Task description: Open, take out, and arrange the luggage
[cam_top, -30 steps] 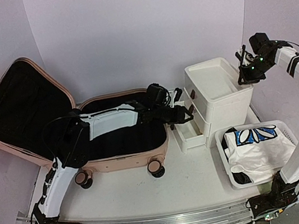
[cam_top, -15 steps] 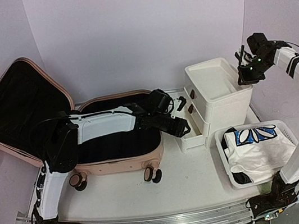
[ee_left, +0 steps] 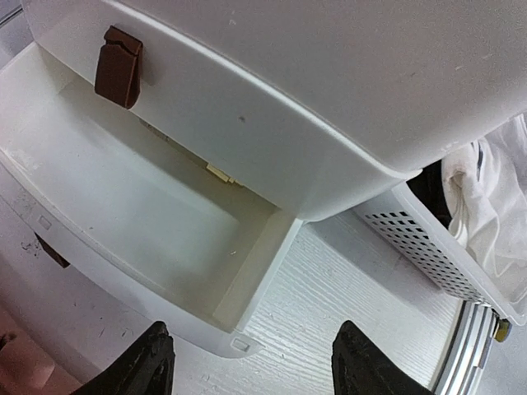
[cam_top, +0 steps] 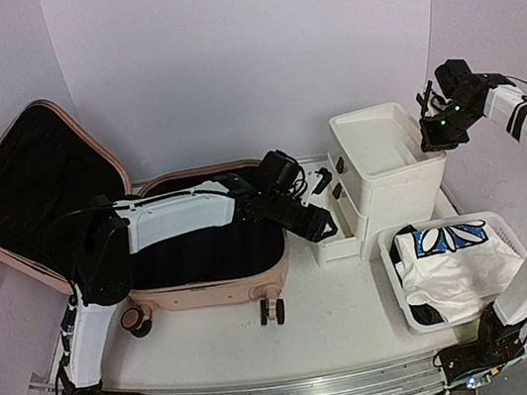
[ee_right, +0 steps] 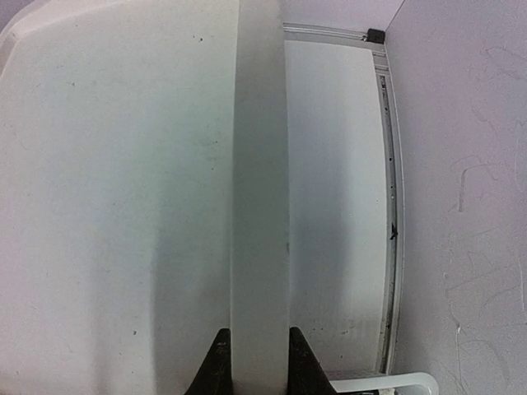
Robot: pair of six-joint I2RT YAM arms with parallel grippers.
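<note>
- The large pale-pink hard-shell luggage lies open on the left part of the white worktop. Its lid stands up against the left wall, and the black lining shows in both halves.
- The base half lies flat, with the caster wheels on the near side, just beside the white plastic drawer unit with brown handles.
- The left arm reaches across the base half. The left pincer hangs over the pulled-out lower drawer, fingers wide apart and nothing between them (the drawer inside looks bare).
- The right pincer is at the far right top of the drawer unit. Its fingers are drawn close together and grip the thin white top rim, one finger on each side.
- A white perforated plastic basket stands near the drawer unit, on the right. It holds a white cloth with a blue print.
</note>
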